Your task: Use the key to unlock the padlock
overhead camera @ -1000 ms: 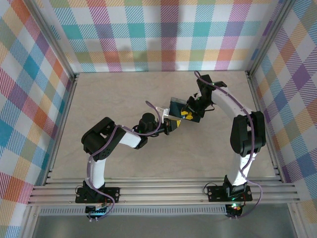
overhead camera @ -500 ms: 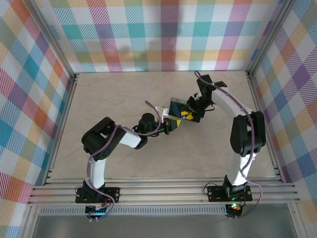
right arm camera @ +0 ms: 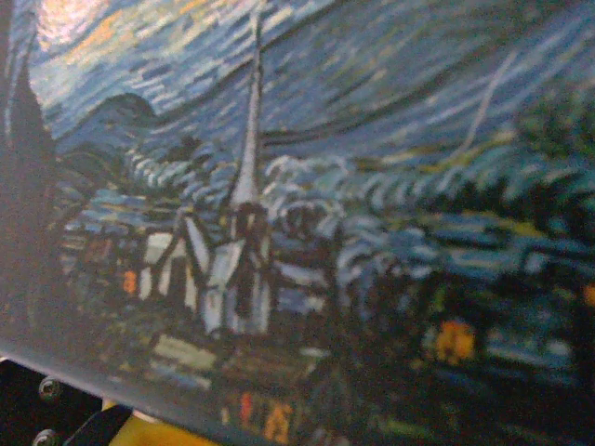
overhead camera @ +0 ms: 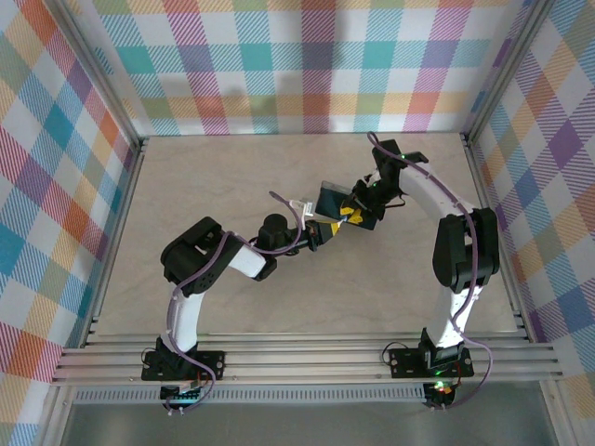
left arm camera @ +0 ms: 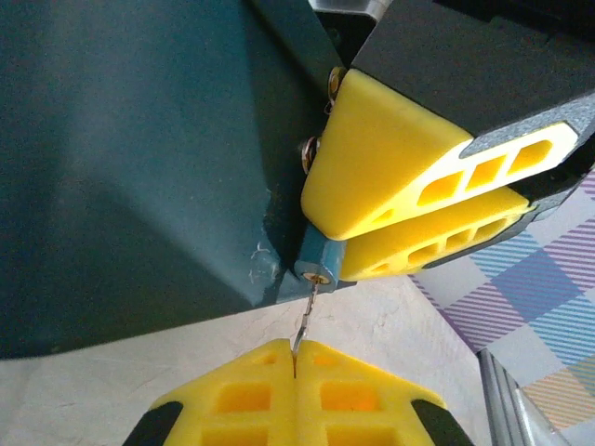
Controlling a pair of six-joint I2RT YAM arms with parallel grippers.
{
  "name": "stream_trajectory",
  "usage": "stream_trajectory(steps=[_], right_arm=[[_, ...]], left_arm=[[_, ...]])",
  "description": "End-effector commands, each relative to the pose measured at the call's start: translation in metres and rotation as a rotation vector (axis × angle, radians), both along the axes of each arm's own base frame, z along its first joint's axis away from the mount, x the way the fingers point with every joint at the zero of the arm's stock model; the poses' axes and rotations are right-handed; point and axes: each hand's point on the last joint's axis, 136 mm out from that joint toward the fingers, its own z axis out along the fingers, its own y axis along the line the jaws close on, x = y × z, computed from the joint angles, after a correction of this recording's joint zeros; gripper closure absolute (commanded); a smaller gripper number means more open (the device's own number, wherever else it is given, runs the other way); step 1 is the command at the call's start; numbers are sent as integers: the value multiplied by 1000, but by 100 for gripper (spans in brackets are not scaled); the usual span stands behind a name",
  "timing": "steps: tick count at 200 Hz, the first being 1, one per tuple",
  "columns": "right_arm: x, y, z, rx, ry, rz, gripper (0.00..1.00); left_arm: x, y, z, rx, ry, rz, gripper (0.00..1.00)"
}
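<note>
- The left arm (overhead camera: 195, 269) rises from its base at the near edge, folds at a raised elbow, and stretches its forearm right and away toward the middle of the table (overhead camera: 214, 177).
- The right arm (overhead camera: 462, 255) stands tall on its own side, arches over at the far end, and bends back down and leftward to meet the left arm.
- The left gripper (left arm camera: 296, 347) has its yellow fingers pressed together, pinching the key (left arm camera: 306, 316) by its head. The thin silver blade sticks out ahead of the tips, slightly tilted.
- The key's tip touches the brass keyhole at the end of the padlock (left arm camera: 311, 263). I cannot tell whether it has gone inside.
- Only a little of the padlock's dark blue body shows. It is clamped between the two yellow fingers of the right gripper (left arm camera: 339, 232), held well above the table near its middle.
- The padlock sits hard against the side of the tin (left arm camera: 139, 158), whose dark wall stands immediately to the left of the key and leaves very little room on that side. The right wrist camera looks straight onto the tin's painted night-sky face.
- To the right of the grippers, bare tabletop runs out to the metal side rail (overhead camera: 491, 232).
- Wide open tabletop lies to the left and beyond the tin, as far as the plaid walls (overhead camera: 307, 65).
</note>
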Motion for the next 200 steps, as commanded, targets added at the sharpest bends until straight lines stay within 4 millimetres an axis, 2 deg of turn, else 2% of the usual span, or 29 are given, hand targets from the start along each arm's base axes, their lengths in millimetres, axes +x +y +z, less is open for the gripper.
stream_trajectory(steps=[1,81,141,163,200], right_arm=[[-8,12,18,83,23,57,100],[-12,17,25,121,46,81,100],[-21,16,3,82,83,90,100],[-22,17,-3,73,88,95,100],[-21,18,-17,60,97,106,100]], left_arm=[[13,4,20,-69,-52,20,100],[16,-6,13,-88,-13,-24,100],[22,-18,30,-105,-31,-63,100],[19,-23,30,-92,-36,-76,100],[0,-36,-2,66,-39,-83,100]])
